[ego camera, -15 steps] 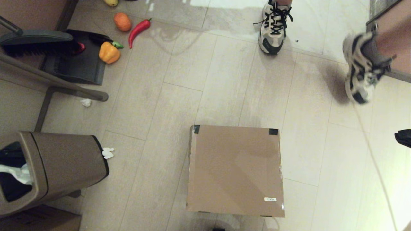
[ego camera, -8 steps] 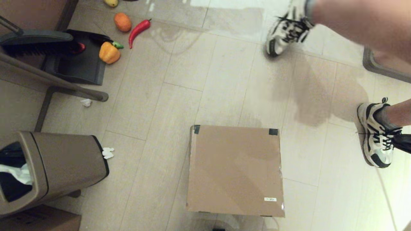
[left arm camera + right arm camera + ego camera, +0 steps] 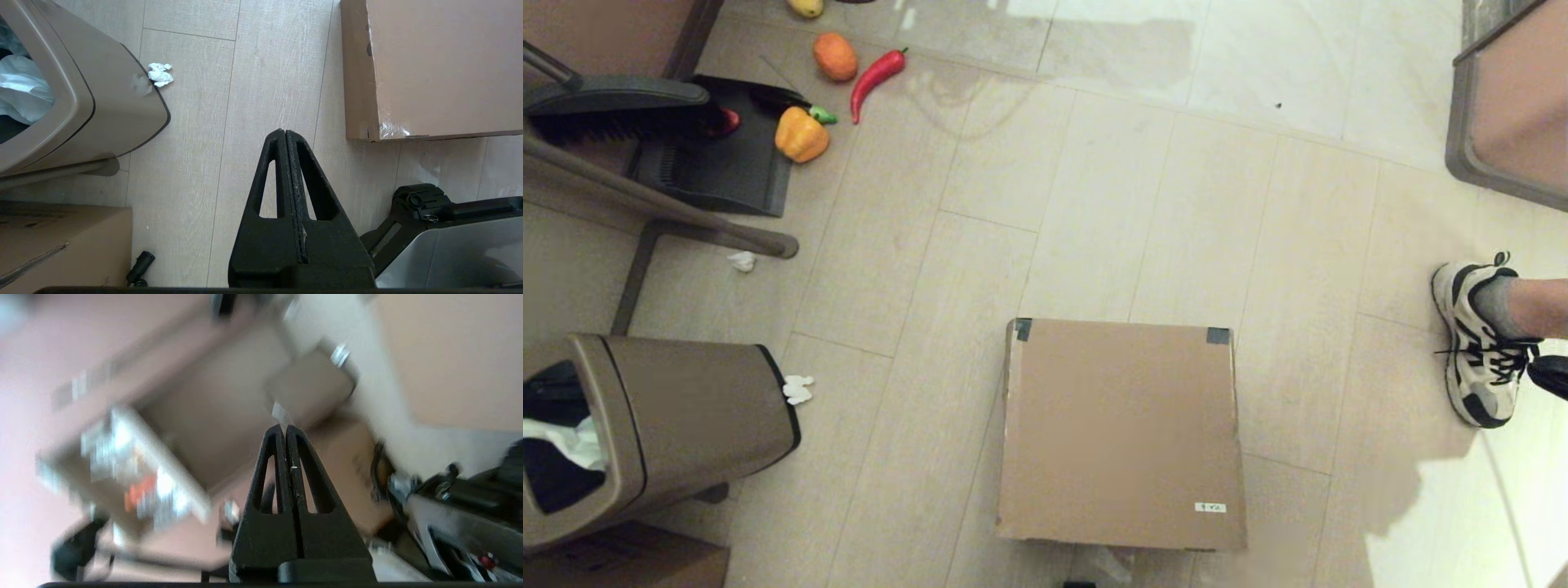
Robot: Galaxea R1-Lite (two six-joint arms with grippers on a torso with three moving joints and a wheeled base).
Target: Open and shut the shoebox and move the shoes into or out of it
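Observation:
The shoebox point(image 3: 1121, 431) lies shut on the floor in the near middle of the head view, with dark tape on its two far corners and a small white label near the front right. Its near-left corner point(image 3: 433, 69) shows in the left wrist view. The shoes are hidden. My left gripper point(image 3: 284, 132) hangs shut and empty over bare floor, left of and nearer than the box. In its own view my right gripper point(image 3: 284, 428) is shut and empty, away from the box; a dark tip point(image 3: 1550, 374) shows at the head view's right edge.
A person's sneaker point(image 3: 1480, 351) stands on the floor right of the box. A tan trash bin point(image 3: 670, 425) and a darker cardboard box point(image 3: 629, 563) sit at the near left. A dustpan point(image 3: 715, 159), brush and toy vegetables lie far left. Paper wads point(image 3: 797, 389) dot the floor.
The person has walked from the far side round to the right; only one foot shows now, right of the box. The shoebox has not moved; my left arm has shifted a little.

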